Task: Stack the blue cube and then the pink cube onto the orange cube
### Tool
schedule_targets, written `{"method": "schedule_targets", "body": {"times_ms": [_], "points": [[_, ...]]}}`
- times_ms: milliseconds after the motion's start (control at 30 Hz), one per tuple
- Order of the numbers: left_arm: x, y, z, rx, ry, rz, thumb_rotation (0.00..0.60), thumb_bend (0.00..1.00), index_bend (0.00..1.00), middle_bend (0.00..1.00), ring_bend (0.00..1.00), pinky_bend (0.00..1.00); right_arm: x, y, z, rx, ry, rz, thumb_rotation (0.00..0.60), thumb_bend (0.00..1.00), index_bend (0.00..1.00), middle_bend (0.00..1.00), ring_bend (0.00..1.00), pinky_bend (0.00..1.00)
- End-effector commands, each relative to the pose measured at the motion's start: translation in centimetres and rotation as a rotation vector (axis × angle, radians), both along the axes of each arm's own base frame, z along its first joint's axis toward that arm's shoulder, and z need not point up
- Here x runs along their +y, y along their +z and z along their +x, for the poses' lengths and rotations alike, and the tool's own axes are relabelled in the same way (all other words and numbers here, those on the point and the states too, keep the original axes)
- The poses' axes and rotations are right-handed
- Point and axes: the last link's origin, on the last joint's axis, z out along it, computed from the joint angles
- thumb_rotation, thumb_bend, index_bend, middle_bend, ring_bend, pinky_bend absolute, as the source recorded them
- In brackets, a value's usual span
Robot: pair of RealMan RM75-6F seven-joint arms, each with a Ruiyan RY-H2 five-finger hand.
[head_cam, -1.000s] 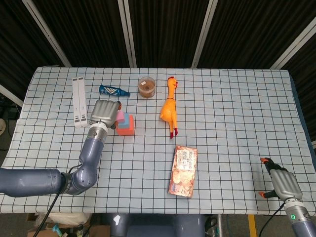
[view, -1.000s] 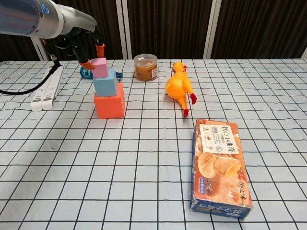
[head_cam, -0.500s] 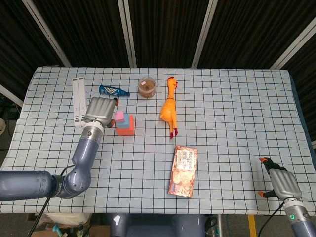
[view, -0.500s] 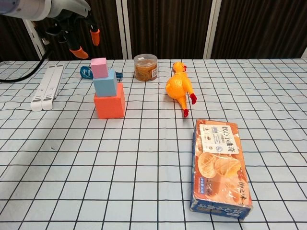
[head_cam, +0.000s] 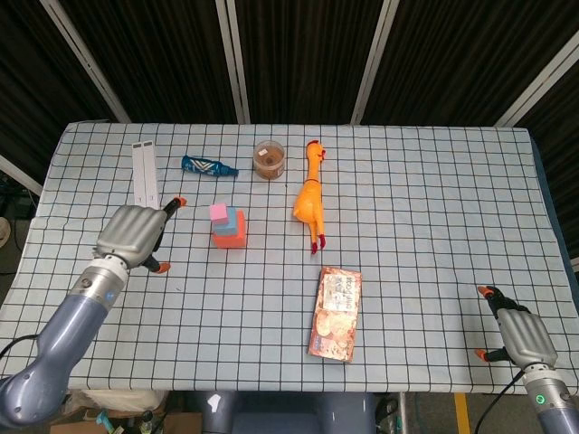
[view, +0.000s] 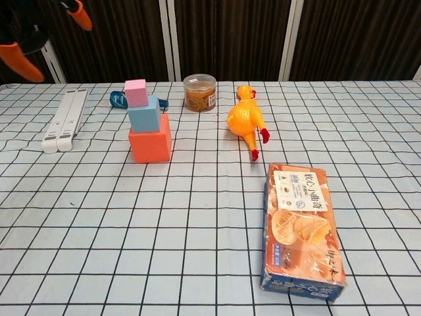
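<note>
Seemingly finished, the stack shows from the head view at left centre of the worktop (head_cam: 425, 199): the pink cube (head_cam: 218, 213) sits on the blue cube (head_cam: 232, 220), which sits on the orange cube (head_cam: 230, 238), each smaller than the one beneath, so the tower rests on its widest base. The left hand (head_cam: 133, 231) hangs well left of the stack, apart from it, fingers loosely spread and holding nothing; that gap suggests it has no further business with the cubes. The right hand (head_cam: 517, 333) waits at the near right corner, fingers apart, empty, close to the worktop's edge. A rubber chicken (head_cam: 308, 199) lies right of the stack, a jar (head_cam: 269, 159) and a blue bottle (head_cam: 206, 165) beyond it, a white strip (head_cam: 144, 174) at far left, and a snack box (head_cam: 336, 313) near the front. Open room lies on the stack's near side and between it and the left hand.

From the chest view, the pink cube (view: 136, 93) sits toward the left of the blue cube (view: 145, 113), not centred, yet fully supported; the orange cube (view: 150, 146) stands square on the cloth. Only orange fingertips (view: 18, 60) of the left hand show at the top left corner, high and clear. The right hand does not show here.
</note>
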Motion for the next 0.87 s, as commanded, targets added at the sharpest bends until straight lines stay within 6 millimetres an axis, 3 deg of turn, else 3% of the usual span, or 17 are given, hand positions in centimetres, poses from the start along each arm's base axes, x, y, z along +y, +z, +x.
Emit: {"method": "schedule_targets", "body": {"times_ms": [33, 200, 367, 533, 867], "points": [[-4.9, 1.5, -6.2, -0.099, 0.074, -0.017, 0.600, 0.12, 0.06, 0.37, 0.26, 0.43, 0.0, 0.1, 0.1, -0.003, 0.002, -0.004, 0.600, 0.13, 0.11, 0.09, 0.19, 0.24], [-8.3, 1.2, -12.4, -0.116, 0.072, 0.056, 0.600, 0.12, 0.05, 0.21, 0.09, 0.14, 0.0, 0.1, 0.2, -0.008, 0.010, -0.005, 0.600, 0.13, 0.11, 0.09, 0.19, 0.24], [-11.0, -0.3, -16.7, -0.075, 0.012, 0.135, 0.600, 0.12, 0.05, 0.13, 0.01, 0.03, -0.2, 0.0, 0.4, -0.004, 0.033, -0.027, 0.600, 0.13, 0.11, 0.09, 0.19, 0.24], [-12.8, -2.5, -18.8, -0.052, -0.017, 0.196, 0.600, 0.12, 0.05, 0.10, 0.01, 0.03, -0.3, 0.1, 0.3, 0.004, 0.060, -0.072, 0.600, 0.13, 0.11, 0.09, 0.19, 0.24], [-12.8, -3.1, -19.8, 0.016, -0.036, 0.254, 0.600, 0.12, 0.04, 0.10, 0.00, 0.03, -0.4, 0.2, 0.3, 0.010, 0.119, -0.133, 0.600, 0.13, 0.11, 0.09, 0.19, 0.24]]}}
